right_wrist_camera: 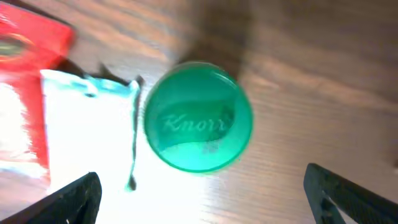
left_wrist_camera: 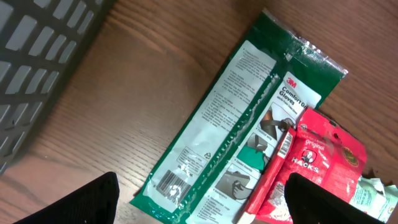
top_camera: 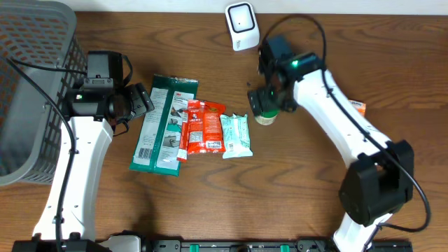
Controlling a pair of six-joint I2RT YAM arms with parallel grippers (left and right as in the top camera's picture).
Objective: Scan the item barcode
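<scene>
Currently the right gripper (right_wrist_camera: 205, 200) is hanging wide open, empty, a green-lidded jar (right_wrist_camera: 198, 124) centred between its jaws; the left gripper (left_wrist_camera: 200, 200) is gaping empty over a green packet (left_wrist_camera: 230, 124).

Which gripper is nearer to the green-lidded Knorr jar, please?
Right. The right gripper is directly above the jar; the left gripper is far off, by the green glove packet.

Left arm (top_camera: 75, 161) and right arm (top_camera: 336, 112): white tubular links, black joint housings. Each has a lit green light (top_camera: 292, 64) close behind the tool and a loose black cable (top_camera: 308, 24). Right gripper (right_wrist_camera: 205, 196): fingers (right_wrist_camera: 68, 199) matte black, wedge-shaped.
</scene>
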